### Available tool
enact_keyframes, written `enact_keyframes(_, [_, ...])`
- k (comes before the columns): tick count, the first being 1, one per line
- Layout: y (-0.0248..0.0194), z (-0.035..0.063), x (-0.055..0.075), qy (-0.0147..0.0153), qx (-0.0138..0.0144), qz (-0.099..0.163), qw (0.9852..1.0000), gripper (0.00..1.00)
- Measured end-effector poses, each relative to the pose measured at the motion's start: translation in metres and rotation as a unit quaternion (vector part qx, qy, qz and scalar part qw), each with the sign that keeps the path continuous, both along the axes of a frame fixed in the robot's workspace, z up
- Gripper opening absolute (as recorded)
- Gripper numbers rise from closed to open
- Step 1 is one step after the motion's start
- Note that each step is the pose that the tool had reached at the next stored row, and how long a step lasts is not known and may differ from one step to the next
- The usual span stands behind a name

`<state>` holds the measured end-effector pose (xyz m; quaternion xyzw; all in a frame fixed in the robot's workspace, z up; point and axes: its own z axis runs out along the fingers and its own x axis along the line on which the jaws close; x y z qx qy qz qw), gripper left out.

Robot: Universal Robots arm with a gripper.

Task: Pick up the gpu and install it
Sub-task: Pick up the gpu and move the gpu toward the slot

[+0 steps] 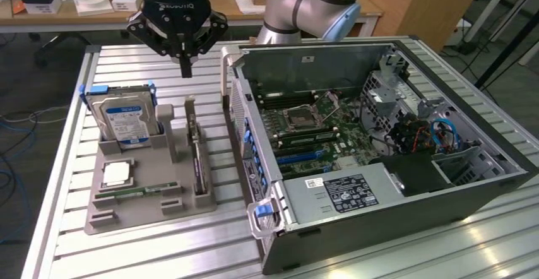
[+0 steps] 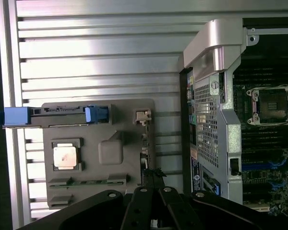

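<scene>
Above the grey plastic parts tray (image 1: 135, 213), my black claw (image 1: 185, 67) hangs closed and empty over the thin dark gpu card (image 1: 196, 153) standing on edge there, which I judge light, stiff and fragile, best pinched by its top edge.

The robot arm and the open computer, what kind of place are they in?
Probably a robotics lab: a robot arm over a slatted metal table, an opened computer case, cluttered desks behind.
</scene>
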<state>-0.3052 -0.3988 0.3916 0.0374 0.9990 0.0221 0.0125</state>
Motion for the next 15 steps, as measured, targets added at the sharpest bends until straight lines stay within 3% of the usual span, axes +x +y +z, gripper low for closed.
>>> enact_keyframes(15, [0.0,0.0,0.0,0.0,0.0,0.0,1.0,0.11])
